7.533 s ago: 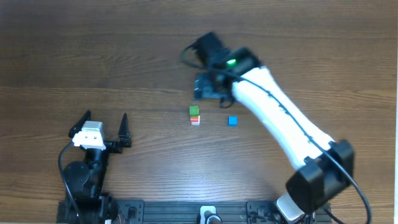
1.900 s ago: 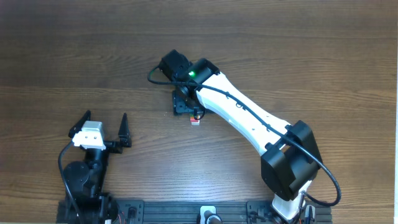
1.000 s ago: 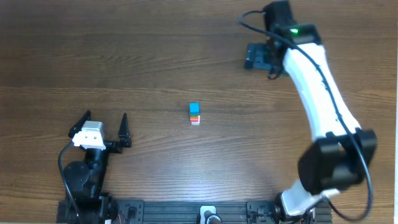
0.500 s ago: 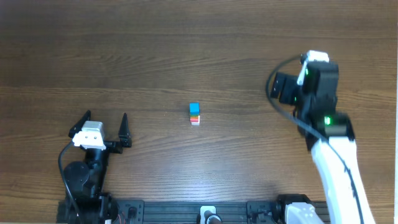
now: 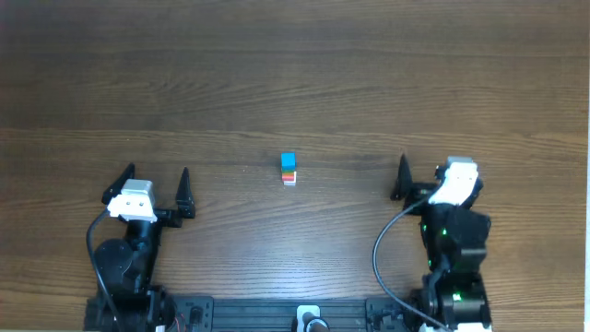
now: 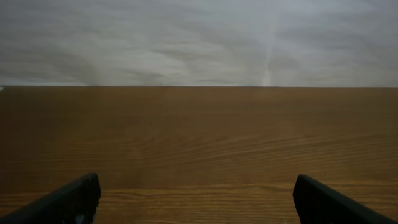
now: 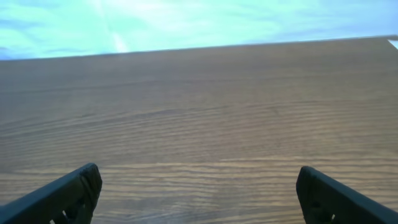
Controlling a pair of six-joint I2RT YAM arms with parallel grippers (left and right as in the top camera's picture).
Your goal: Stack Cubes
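A small stack of cubes (image 5: 289, 170) stands near the middle of the wooden table (image 5: 295, 83), with a blue cube (image 5: 289, 160) on top and orange and white edges showing beneath it. My left gripper (image 5: 156, 177) rests open near the front left, well left of the stack, with nothing between its fingers (image 6: 74, 198). My right gripper (image 5: 426, 175) sits open near the front right, well right of the stack, and holds nothing. In the right wrist view its fingers (image 7: 68, 190) stand wide apart over bare wood.
Both arm bases and a black rail (image 5: 295, 314) line the front edge. A pale wall (image 6: 199, 37) rises beyond the table's far edge in the wrist views.
The right arm set the blue cube on top of the stack, swung away to the far right, then drew back to its base. The left arm has not moved.
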